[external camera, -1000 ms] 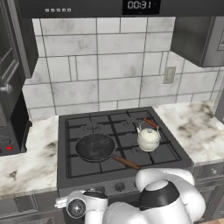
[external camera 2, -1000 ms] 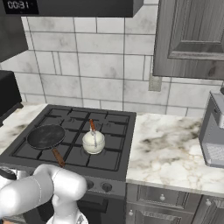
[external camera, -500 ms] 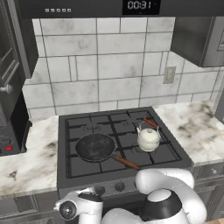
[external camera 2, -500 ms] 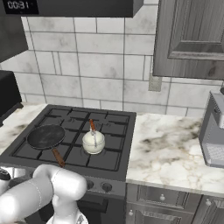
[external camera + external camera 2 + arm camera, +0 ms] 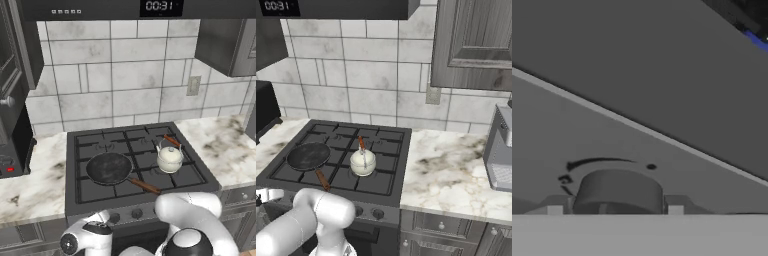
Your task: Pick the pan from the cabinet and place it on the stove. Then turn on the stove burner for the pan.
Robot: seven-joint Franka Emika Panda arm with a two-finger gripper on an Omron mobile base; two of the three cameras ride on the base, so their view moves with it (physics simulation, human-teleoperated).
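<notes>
While the round black frying pan (image 5: 109, 167) with its speckled dark inside and long reddish-brown wooden handle lies on the front-left grate of the black gas stove (image 5: 90, 196), the small white kettle (image 5: 169, 159) stands just beside it. In the hand view, a round grey knob (image 5: 619, 192) sits between two pale finger tips (image 5: 555, 210); the jaws stand apart on either side, but whether they press it I cannot tell.

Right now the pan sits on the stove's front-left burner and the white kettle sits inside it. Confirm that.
Not quite. The kettle is not inside the pan; it stands on the grate beside it, apart, as the left base view shows. The pan does sit front-left on the stove.
</notes>
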